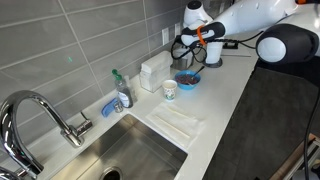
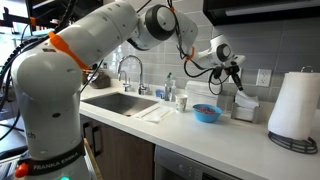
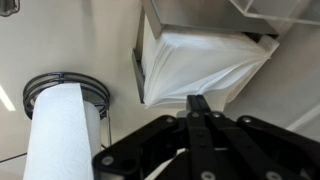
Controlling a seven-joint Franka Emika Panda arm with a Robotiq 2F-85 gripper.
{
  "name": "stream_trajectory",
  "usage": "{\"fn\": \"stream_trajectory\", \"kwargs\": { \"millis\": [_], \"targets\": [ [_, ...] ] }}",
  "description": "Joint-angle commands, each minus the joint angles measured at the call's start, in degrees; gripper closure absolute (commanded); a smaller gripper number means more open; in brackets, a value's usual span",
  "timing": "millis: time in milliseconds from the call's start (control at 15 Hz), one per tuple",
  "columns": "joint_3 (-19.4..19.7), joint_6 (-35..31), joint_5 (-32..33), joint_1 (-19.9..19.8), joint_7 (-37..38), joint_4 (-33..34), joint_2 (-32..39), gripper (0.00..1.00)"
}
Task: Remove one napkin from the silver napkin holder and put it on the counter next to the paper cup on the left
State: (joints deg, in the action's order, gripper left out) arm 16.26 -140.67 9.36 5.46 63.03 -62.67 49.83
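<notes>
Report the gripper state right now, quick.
Gripper: closed, fingertips together against the white napkins sticking out of the silver napkin holder. Whether a napkin is pinched between them cannot be told.

Along the front edge of the counter there is a bare strip, open for a gripper to pass beside the flat white cloth. Around the paper cup the room is narrow: the white dispenser stands just behind it and the blue bowl just beside it. In the wrist view the paper-towel roll stands near the silver napkin holder, with a free gap between them
</notes>
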Motion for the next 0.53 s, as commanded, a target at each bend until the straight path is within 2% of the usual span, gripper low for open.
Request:
{"fn": "stream_trajectory", "kwargs": {
  "millis": [0,467],
  "targets": [
    [-0.14,1.12,0.63,0.21,-0.48,-2.34,-1.39,1.00],
    [-0.05,6.98,1.94,0.64,-0.35,-1.81,-0.41,1.00]
  ]
}}
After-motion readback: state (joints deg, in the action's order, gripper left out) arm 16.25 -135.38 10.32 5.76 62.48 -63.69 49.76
